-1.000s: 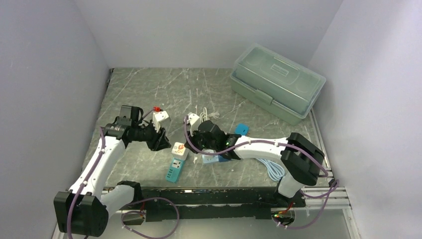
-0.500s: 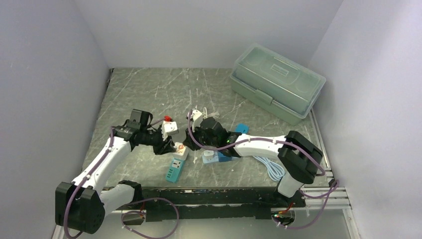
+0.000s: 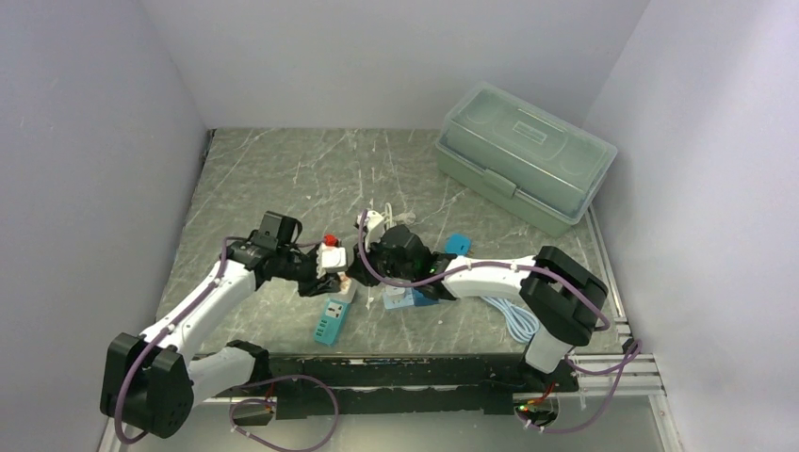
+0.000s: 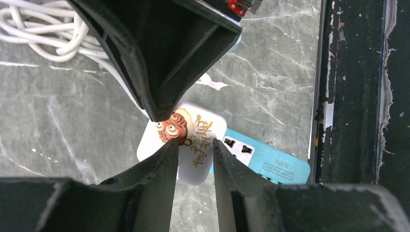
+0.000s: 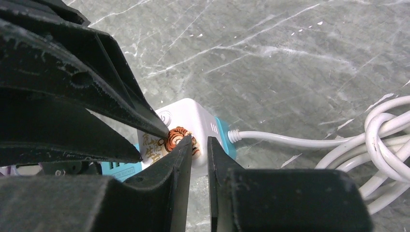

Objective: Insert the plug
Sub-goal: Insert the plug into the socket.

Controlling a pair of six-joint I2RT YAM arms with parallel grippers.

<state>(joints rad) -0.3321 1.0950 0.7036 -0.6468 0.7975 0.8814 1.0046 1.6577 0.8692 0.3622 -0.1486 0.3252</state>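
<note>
A white plug block with a tiger sticker point(image 3: 341, 286) sits on the end of a teal power strip point(image 3: 329, 323) near the table's front. It also shows in the left wrist view point(image 4: 196, 137) and the right wrist view point(image 5: 186, 121). My left gripper point(image 3: 318, 275) comes from the left, its tips just above the plug, jaws a narrow gap apart with nothing between them. My right gripper point(image 3: 363, 270) comes from the right, tips over the sticker, jaws almost closed and empty. The two grippers' tips nearly meet over the plug. The plug's pins are hidden.
A pale green lidded box point(image 3: 523, 155) stands at the back right. A coiled white cable point(image 3: 384, 217) lies behind the grippers. A small blue block point(image 3: 458, 245), a light blue adapter point(image 3: 399, 299) and a pale blue cable point(image 3: 516, 320) lie by the right arm.
My left gripper has swung right and down to the plug. My right gripper has hardly moved. The plug and strip have not moved.
</note>
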